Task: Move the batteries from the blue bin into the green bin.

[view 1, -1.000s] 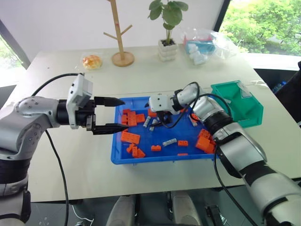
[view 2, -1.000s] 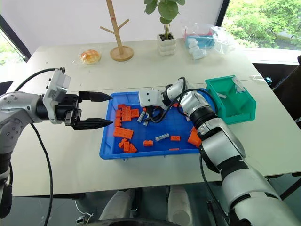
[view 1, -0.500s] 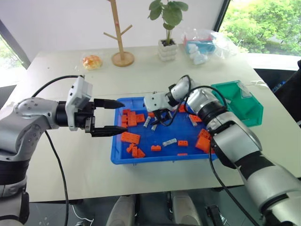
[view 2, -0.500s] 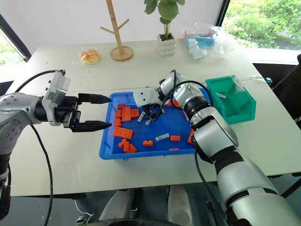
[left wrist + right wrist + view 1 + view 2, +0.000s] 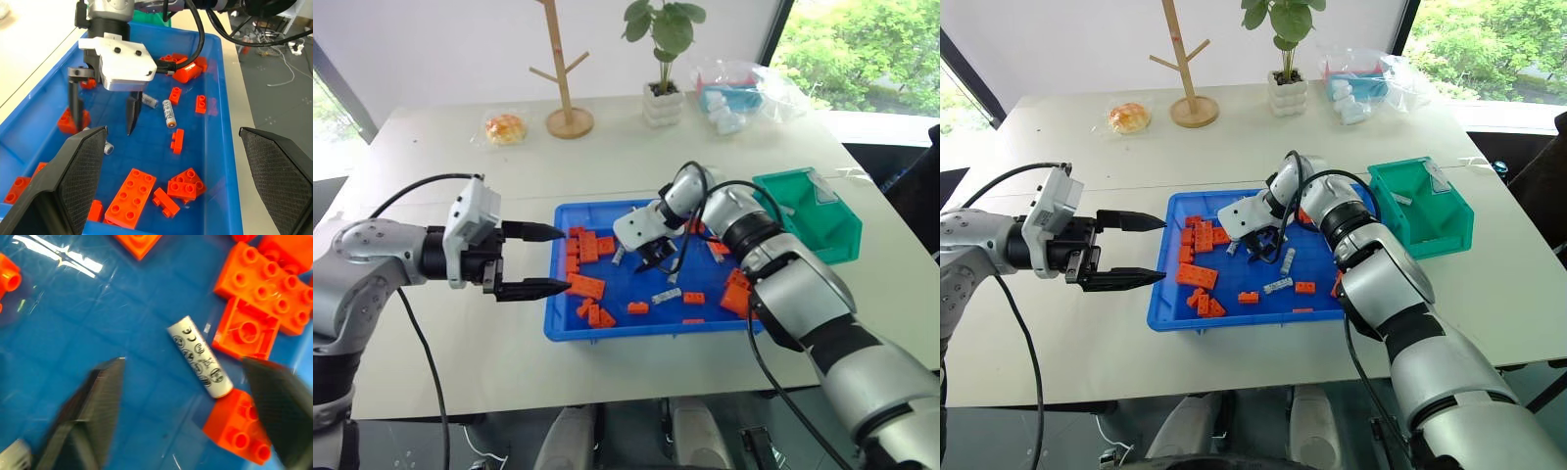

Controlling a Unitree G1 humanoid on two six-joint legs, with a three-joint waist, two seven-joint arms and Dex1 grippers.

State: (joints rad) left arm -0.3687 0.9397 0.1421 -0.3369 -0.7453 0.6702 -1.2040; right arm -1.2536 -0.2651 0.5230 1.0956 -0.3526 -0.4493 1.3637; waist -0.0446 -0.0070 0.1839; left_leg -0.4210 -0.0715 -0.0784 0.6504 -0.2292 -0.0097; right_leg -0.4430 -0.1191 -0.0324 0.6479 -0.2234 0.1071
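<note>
The blue bin (image 5: 558, 328) is a wide, shallow tray of glossy bright blue plastic with a raised rim and a faint moulded grid on its floor, and it serves as the landmark here. Scattered over its floor are studded orange toy bricks (image 5: 584, 286), blocky and matte, some flat plates and some small cubes. Among them lie the batteries (image 5: 1287, 259), small smooth silver-white cylinders with printed black marks; one lies near the middle of the tray, another (image 5: 1278, 286) closer to the tray's near rim, and one (image 5: 199, 356) lies on the floor with an end touching an orange brick. The right gripper (image 5: 651, 260) hangs over the middle of the blue bin, pointing steeply down, its white boxy housing above two slim black fingers (image 5: 132, 113) that stand apart with a battery lying between them, tips just above the tray floor. The left gripper (image 5: 545, 260) hovers level at the blue bin's left rim, its two tapered black fingers spread wide and empty, one above the other, tips reaching just over the rim. The green bin (image 5: 808, 220), a small deep teal box of smooth plastic with sloped walls, sits just beyond the blue bin's right end. Behind the blue bin, well apart on the pale tabletop (image 5: 440, 147), stand a wooden branching stand (image 5: 563, 69) on a round base and a potted plant (image 5: 663, 59) in a knobbly white pot.
</note>
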